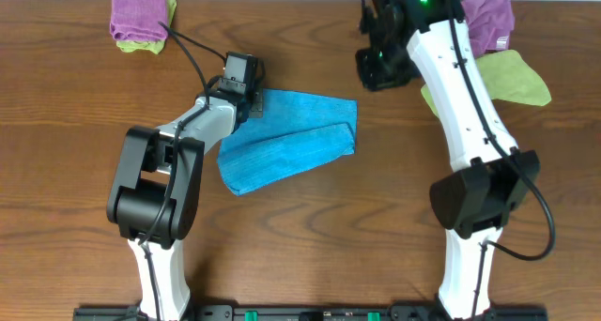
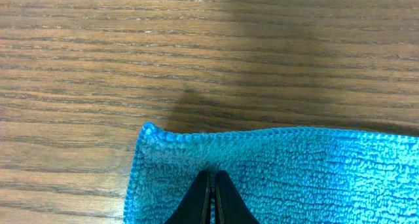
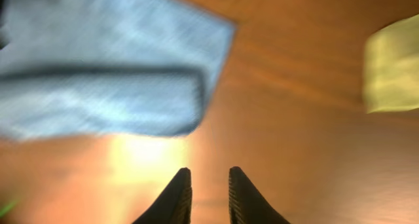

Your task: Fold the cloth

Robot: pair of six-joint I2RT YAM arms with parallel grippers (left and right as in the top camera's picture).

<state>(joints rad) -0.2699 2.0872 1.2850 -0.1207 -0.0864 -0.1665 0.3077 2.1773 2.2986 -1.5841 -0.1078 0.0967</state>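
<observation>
Progress looks partial: the cloth [image 1: 291,143] lies on the worktop [image 1: 310,255] between the two arms, nearer the left one, and one part of it is doubled over another. The overhead view shows a band of it lying across a wider layer. The edges do not line up; the lower layer splays out toward the far side, so the shape is a lopsided wedge, not a tidy rectangle. I judge that a first fold is in place, while squaring it up and any further fold are not yet done.

Its long axis runs roughly left to right across the worktop, tilted: the left end sits nearer the robot, the right end farther away. The narrower, squared end points right, the broad end left.

The left gripper [image 2: 213,185] is closed tight, its tips together on the terry surface just inside a hemmed corner; I cannot tell whether any fabric is pinched between them. The right gripper [image 3: 209,185] hangs off the cloth's right end over bare wood, its fingers a narrow gap apart and holding nothing. That view is blurred.
</observation>
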